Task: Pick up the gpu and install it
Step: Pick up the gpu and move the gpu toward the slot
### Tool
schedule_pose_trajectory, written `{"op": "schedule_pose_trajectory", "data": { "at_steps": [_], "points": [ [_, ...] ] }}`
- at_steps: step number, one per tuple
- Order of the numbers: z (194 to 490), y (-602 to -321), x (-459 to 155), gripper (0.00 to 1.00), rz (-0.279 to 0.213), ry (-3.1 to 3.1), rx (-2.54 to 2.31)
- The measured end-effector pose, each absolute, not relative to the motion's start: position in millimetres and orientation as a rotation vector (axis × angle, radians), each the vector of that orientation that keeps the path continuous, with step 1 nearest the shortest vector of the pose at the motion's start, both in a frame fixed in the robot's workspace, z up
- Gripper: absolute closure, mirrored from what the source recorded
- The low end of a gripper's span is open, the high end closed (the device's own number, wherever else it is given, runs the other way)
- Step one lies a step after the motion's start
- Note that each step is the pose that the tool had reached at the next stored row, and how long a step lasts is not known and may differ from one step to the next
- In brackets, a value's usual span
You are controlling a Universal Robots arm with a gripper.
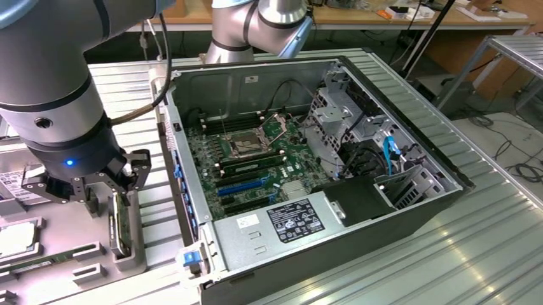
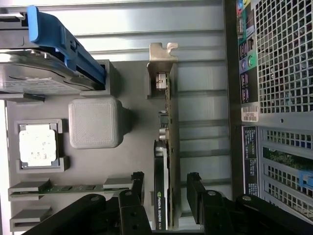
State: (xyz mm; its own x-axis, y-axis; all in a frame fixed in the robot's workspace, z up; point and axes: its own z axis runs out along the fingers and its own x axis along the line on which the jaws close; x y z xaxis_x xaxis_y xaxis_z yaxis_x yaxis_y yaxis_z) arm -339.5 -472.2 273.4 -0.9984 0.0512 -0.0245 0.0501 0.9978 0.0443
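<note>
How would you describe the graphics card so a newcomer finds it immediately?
Beside the open computer case, on the exterior view's left, lies a grey tray. The graphics card stands on edge there, between the fingers of the open end effector. Unlike the narrow memory stick, it has a silver bracket.

Open computer case (image 1: 405, 115) on the slatted tabletop (image 1: 475, 244), motherboard (image 1: 254, 159) exposed; beside it a grey holder (image 2: 139, 147) carries 1 hard drive (image 2: 29, 73), 1 processor (image 2: 38, 144), 1 RAM stick (image 2: 68, 188).

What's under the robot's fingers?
The gpu, standing on its edge in a grey tray, between the open fingers. Its lower edge is hidden down inside the tray.
</note>
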Motion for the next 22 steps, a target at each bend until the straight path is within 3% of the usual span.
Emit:
{"op": "schedule_pose_trajectory", "data": {
  "at_steps": [22],
  "points": [
    [246.0, -476.0, -344.7, 0.52, 0.068, 3.114, 0.079]
  ]
}}
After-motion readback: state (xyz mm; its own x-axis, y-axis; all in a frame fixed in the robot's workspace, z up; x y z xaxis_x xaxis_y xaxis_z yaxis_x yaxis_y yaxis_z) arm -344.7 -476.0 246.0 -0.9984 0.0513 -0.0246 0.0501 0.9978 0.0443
